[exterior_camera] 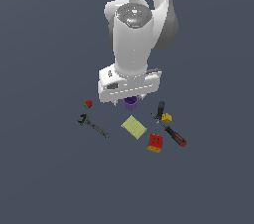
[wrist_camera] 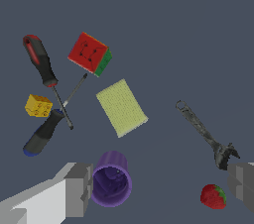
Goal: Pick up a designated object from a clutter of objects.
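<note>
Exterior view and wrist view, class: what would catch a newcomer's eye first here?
The big white arm, hanging over the clutter with its gripper open above the purple cup. Next, the pale yellow-green block lying flat mid-clutter, apart from the rest. Then the red-faced cube beside the crossed screwdrivers.

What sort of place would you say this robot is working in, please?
Likely a bare simulated test scene: a flat grey-blue floor without walls or furniture, and unrelated items like a sponge-like yellow-green block, wrench and strawberry.

Arm upright, wrist pointing down; claw (wrist_camera: 158,188) fingers (wrist_camera: 79,188) spread wide, empty
</note>
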You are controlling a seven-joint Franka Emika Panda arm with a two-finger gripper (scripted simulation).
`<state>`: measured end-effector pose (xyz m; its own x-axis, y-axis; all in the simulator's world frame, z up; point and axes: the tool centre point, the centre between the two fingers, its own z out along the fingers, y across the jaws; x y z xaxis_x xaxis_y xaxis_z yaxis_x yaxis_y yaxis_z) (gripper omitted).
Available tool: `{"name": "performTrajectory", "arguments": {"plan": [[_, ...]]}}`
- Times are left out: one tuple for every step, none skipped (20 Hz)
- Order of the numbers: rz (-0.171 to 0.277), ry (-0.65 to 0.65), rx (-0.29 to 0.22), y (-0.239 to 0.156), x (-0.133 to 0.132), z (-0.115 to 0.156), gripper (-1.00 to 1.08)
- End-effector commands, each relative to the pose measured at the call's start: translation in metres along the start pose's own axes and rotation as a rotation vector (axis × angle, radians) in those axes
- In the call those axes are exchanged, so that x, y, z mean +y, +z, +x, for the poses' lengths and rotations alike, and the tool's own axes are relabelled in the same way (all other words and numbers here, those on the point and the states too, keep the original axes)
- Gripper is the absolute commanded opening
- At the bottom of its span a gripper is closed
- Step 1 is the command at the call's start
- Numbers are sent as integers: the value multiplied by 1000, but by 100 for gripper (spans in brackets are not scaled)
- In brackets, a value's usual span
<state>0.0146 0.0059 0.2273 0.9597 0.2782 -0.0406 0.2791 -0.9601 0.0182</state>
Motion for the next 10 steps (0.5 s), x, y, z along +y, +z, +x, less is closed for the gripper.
{"name": "performTrajectory", "arguments": {"plan": [[-2,-68,4,21,-2,5,100],[-2,-97,5,30,-3,8,100],[-3,-127,7,39,-4,10,100],[-3,-156,9,48,-6,11,100],[-3,-186,11,57,-7,13,100],[-3,-215,13,66,-9,15,100],[-3,-245,16,75,-10,16,100],[-2,-274,18,84,-12,17,100],[-2,-302,20,93,-13,18,100],[-1,-328,22,101,-15,19,100]]}}
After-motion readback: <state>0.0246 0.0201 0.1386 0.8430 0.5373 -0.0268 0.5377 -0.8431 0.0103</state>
